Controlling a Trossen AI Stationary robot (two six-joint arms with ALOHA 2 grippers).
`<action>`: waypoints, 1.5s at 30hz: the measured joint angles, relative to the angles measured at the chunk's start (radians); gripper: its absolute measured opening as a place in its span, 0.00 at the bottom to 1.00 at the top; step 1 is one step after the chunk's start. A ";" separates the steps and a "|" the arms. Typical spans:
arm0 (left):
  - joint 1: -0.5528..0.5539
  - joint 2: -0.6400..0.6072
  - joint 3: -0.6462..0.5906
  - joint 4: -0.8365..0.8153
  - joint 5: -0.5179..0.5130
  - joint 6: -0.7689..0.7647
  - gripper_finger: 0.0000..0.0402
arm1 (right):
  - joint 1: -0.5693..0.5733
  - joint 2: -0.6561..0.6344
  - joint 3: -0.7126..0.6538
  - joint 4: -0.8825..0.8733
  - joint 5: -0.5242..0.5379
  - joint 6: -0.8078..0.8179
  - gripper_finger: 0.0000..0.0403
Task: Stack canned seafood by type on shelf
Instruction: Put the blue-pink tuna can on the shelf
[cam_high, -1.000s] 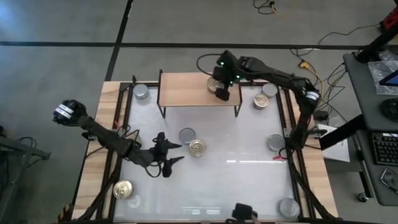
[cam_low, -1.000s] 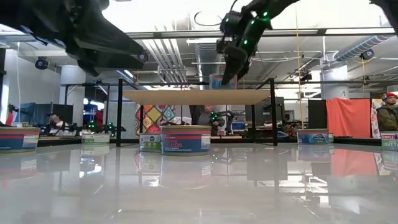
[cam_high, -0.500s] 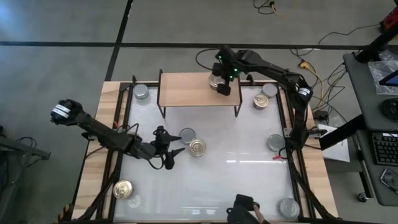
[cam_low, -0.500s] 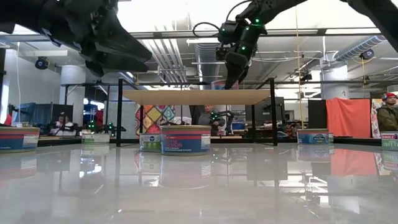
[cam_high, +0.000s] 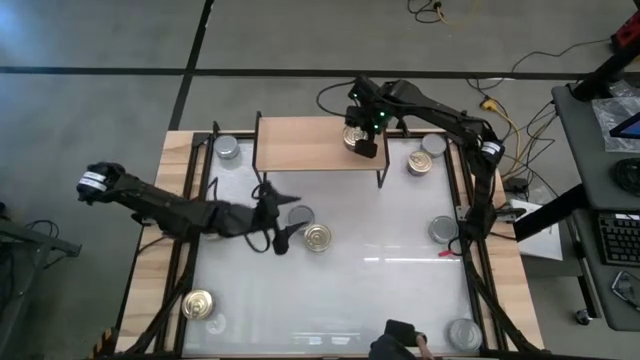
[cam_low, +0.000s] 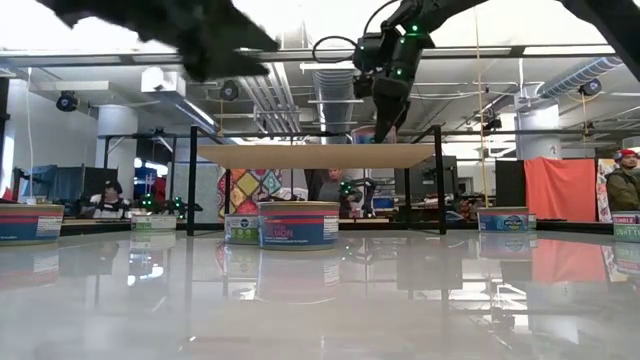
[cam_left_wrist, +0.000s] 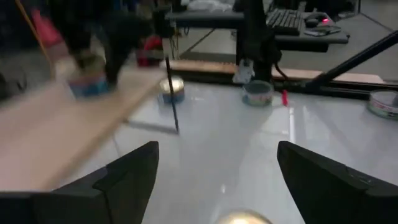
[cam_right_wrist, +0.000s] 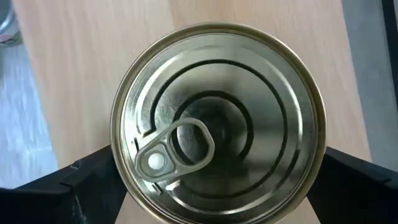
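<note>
On the right part of the light-wood shelf (cam_high: 300, 145) a gold-lidded can (cam_right_wrist: 217, 124) rests on its base. My right gripper (cam_high: 358, 138) hangs open over it, pointing steeply down, one finger on either side of the can; whether they touch it I cannot tell. My left gripper (cam_high: 288, 222) is open and holds nothing, level above the table's middle. Just beyond it stand a silver-lidded can (cam_high: 302, 215) and a gold-lidded can (cam_high: 318, 237). The left wrist view shows the gold lid (cam_left_wrist: 239, 218) below the spread fingers.
More cans stand on the white tabletop: silver (cam_high: 228, 148) at the far left, gold (cam_high: 433, 144) and silver (cam_high: 420, 162) at the far right, silver (cam_high: 443, 230) at the right, silver (cam_high: 463, 333) near right, gold (cam_high: 198, 305) near left. The shelf's left part is bare.
My left gripper has risen and swung toward the table's far side, up to the two cans in the middle, and its fingers have spread wider. My right gripper has stayed over the gold can on the shelf.
</note>
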 joint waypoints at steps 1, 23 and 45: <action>0.026 0.007 0.021 0.000 0.023 0.042 0.78 | 0.000 -0.004 0.003 -0.008 0.000 -0.004 0.99; 0.660 0.585 0.597 0.084 0.574 0.193 0.70 | 0.000 -0.027 -0.002 0.002 -0.072 -0.039 0.99; 0.701 0.718 0.784 -0.161 0.586 0.235 0.66 | 0.002 -0.031 -0.011 0.056 -0.072 -0.042 0.99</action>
